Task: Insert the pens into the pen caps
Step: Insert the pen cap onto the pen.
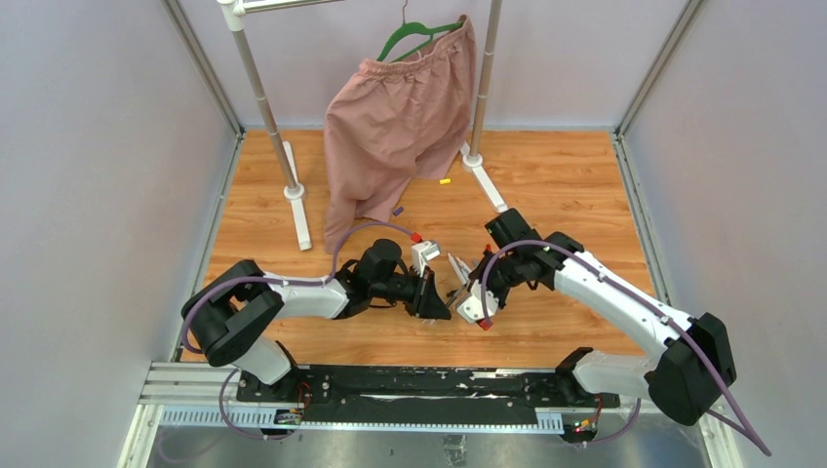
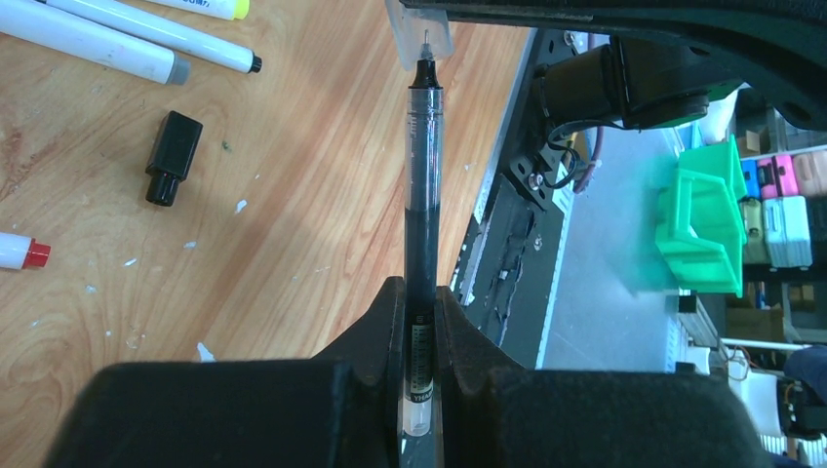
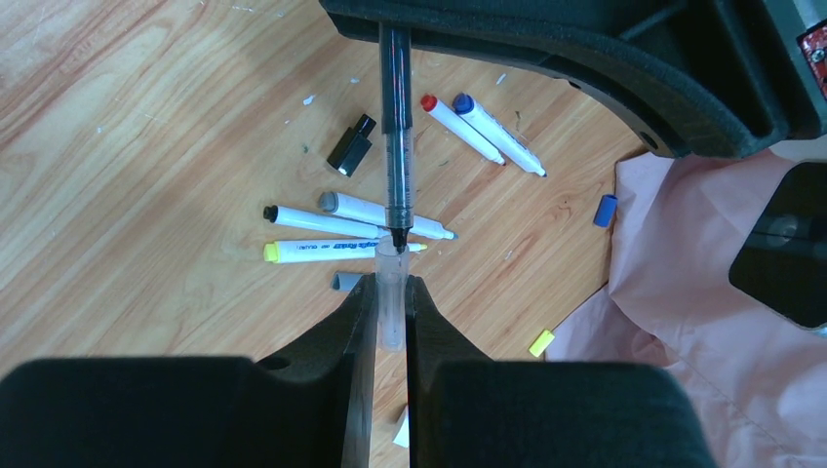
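Pen (image 2: 422, 195) w/ clear barrel, blk ink

black pen (image 2: 422, 195), clear cap (image 3: 391, 285) — pink shorts (image 1: 390, 127)

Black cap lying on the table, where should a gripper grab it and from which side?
Probably the wider squarish body of the black cap, from straight above, fingers across its flat long sides. It lies flat, clear of the pens.

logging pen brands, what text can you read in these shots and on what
nothing reads cleanly
clear black-ink pen in the left fingers: pale print on a dark label low on the barrel, too blurred to read
yellow-ended highlighter: dark print along its barrel, too small to read
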You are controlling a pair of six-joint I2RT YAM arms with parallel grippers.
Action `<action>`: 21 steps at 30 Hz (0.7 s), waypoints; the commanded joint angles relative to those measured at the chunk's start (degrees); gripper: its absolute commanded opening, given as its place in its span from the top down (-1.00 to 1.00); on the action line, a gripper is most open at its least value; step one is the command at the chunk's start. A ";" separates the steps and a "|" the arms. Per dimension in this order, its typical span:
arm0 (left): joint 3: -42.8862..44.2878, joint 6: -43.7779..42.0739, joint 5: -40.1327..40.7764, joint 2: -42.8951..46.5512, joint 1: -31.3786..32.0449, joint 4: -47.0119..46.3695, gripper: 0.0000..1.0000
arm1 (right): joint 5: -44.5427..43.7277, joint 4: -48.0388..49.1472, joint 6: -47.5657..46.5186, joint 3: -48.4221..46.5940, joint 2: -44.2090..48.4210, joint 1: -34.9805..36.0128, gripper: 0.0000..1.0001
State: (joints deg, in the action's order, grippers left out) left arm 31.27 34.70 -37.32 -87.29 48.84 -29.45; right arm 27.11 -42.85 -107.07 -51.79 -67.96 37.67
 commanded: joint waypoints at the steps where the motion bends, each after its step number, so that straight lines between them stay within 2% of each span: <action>1: 0.98 0.49 0.14 -0.82 -0.41 -0.31 1.00 | -0.95 -0.92 1.24 -0.01 0.09 1.70 1.00; 10: 1.37 0.98 0.54 -1.24 -0.41 -0.32 1.00 | -2.44 -0.61 2.30 -0.23 -0.41 3.86 1.00; 21: 2.15 2.31 2.38 -2.55 -0.78 -0.33 1.00 | -9.02 1.49 5.11 0.14 -2.16 10.63 1.00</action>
State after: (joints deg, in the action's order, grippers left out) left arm 31.73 36.05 -37.58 -89.32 48.84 -29.26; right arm 18.31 -41.25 -103.11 -51.79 -69.47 44.93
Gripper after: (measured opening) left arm 0.115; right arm 0.156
